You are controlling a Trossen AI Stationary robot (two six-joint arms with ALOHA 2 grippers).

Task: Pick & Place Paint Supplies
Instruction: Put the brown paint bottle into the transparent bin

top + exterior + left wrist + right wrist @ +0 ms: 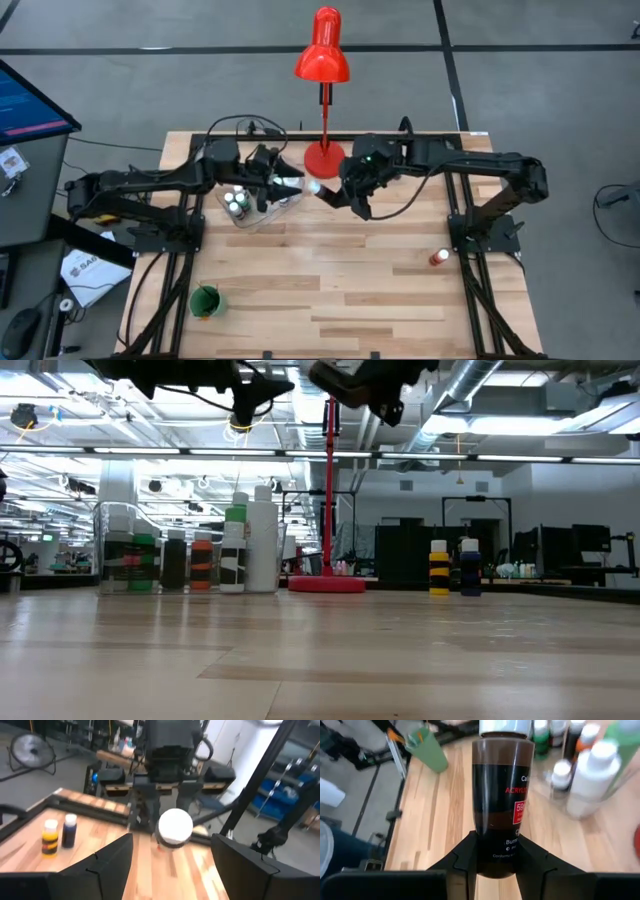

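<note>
1. The right end effector [496, 862] grips a brown paint bottle [502, 795] above the bench [330, 290], cap toward the left end effector [170, 865], which stands wide open just short of the white cap.
2. Step in hand looks like a mid-air handover; next, probably, the left moves in and closes (then the right releases).
3. Pale wooden bench; workshop behind.

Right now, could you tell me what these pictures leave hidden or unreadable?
- Brown bottle label, right wrist view: print cut off at the bottle's curve; base hidden by the right pincer shut on it.
- Bottles in the clear bin, high view: mostly hidden under the left arm.
- Green cup contents, high view: too small.
</note>
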